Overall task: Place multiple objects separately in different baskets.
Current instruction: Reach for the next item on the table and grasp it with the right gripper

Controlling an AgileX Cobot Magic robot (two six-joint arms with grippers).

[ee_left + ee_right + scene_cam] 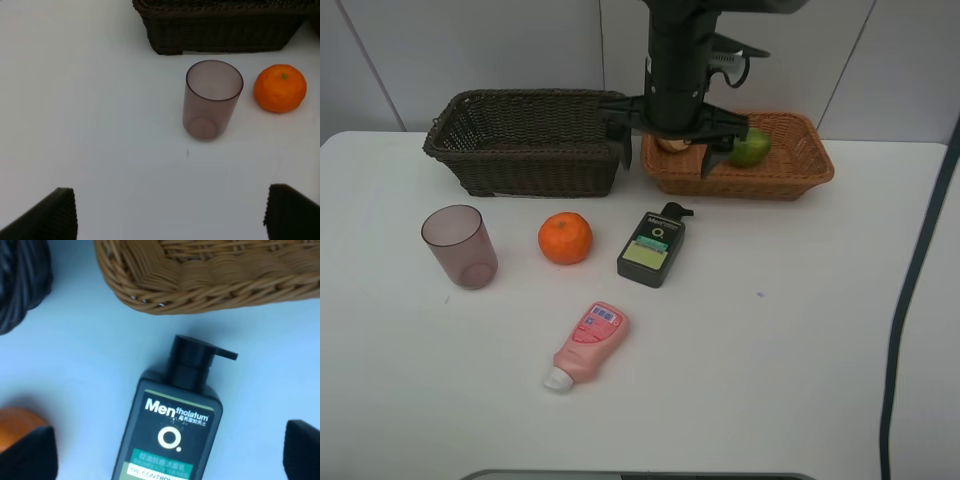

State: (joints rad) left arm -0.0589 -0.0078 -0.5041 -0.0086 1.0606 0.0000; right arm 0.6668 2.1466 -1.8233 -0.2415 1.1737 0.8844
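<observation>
Exterior high: dark basket [525, 150] looks empty, though its near wall hides part of the floor. Tan basket [800, 172] stands just beside the dark basket and holds a green fruit [752, 148]. A reddish fruit [671, 146] shows at the end nearest the dark basket, mostly hidden by the arm. Right gripper [670, 152] hangs over the bottle, in front of that same end, jaws spread, nothing in them. On the desk [820, 330], in front of the dark basket: cup [460, 245] upright, orange [565, 238], bottle [652, 245] lying flat. Pink tube [588, 345] lies farther out from the dark basket. Left gripper isn't in this view.

Left wrist: left gripper [170, 215] has jaws spread wide and empty over bare desk. Cup [212, 100] stands near the front wall of the dark basket [220, 30], apart from it. Orange [280, 87] is also in front of that wall, touching nothing.

Right wrist: right gripper [167, 450] has jaws spread, with the bottle [172, 435] lined up between the tips and no contact that I can see. Bottle cap points at the tan basket [210, 275]. A corner of the dark basket [20, 285] and a sliver of the orange [15, 427] show at the frame edge.

Status, my read: two of six are in, both in the tan basket, and the dark basket has nothing yet. Four are left on the desk. Bottle looks like the next pick.
</observation>
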